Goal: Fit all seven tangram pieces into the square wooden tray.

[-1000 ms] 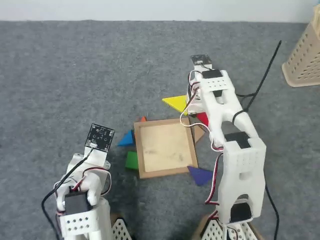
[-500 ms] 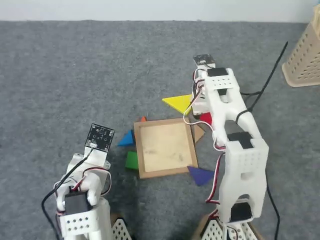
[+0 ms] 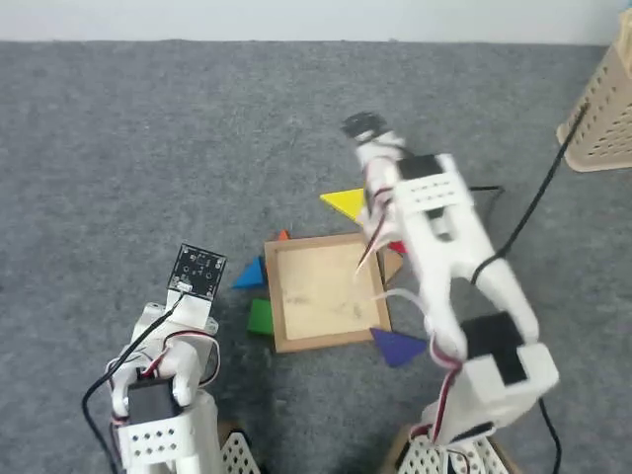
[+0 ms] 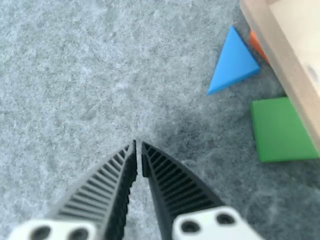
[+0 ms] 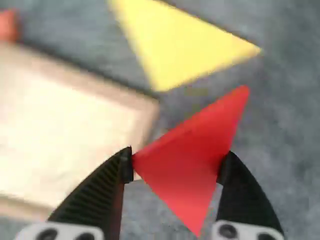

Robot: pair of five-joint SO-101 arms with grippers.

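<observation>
The square wooden tray [image 3: 331, 339] lies on the grey carpet with nothing inside it. My right gripper [image 5: 176, 164] is shut on the red triangle [image 5: 190, 155], just off the tray's far right corner [image 5: 145, 107]; a sliver of that red triangle [image 3: 397, 247] peeks out from under the right arm. The yellow triangle [image 3: 346, 202] [image 5: 175, 45] lies beyond the tray. At the tray's left are the blue triangle [image 3: 252, 274] [image 4: 232, 62], the green square [image 3: 261, 316] [image 4: 280, 130] and an orange piece [image 3: 283, 235]. A purple piece [image 3: 397, 345] sits at the near right corner. My left gripper [image 4: 138, 148] is shut, low over bare carpet left of these pieces.
A brown piece [image 3: 393, 265] lies against the tray's right side, partly under the right arm. A beige perforated basket [image 3: 602, 109] stands at the far right edge. A black cable [image 3: 528, 197] trails right of the right arm. Open carpet stretches to the far left.
The right arm's wrist has swung left, toward the tray's far right corner, with the red triangle in it. The left arm has not moved.
</observation>
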